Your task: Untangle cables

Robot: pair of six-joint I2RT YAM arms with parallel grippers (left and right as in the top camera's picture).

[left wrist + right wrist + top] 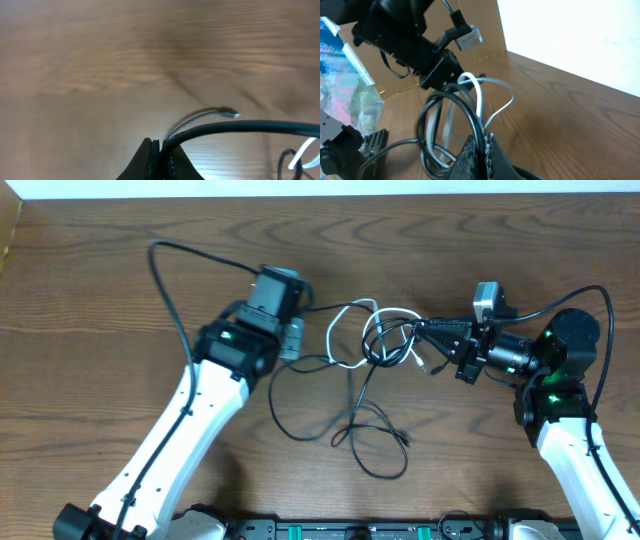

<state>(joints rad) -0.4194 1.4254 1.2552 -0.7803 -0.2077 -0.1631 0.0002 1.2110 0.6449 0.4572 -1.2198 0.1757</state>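
The cables lie tangled at mid-table: several thin black cords looped with one white cord. My left gripper is at the tangle's left edge, shut on a black cable that arcs to the right. A small plug end and a bit of the white cord show past it. My right gripper is at the tangle's right side, shut on a black cable loop, with the white cord looping just behind the jaws.
The wooden table stretches all round the tangle. A loose black loop trails toward the front edge. In the right wrist view the left arm stands close behind the tangle, with a cardboard panel beyond it.
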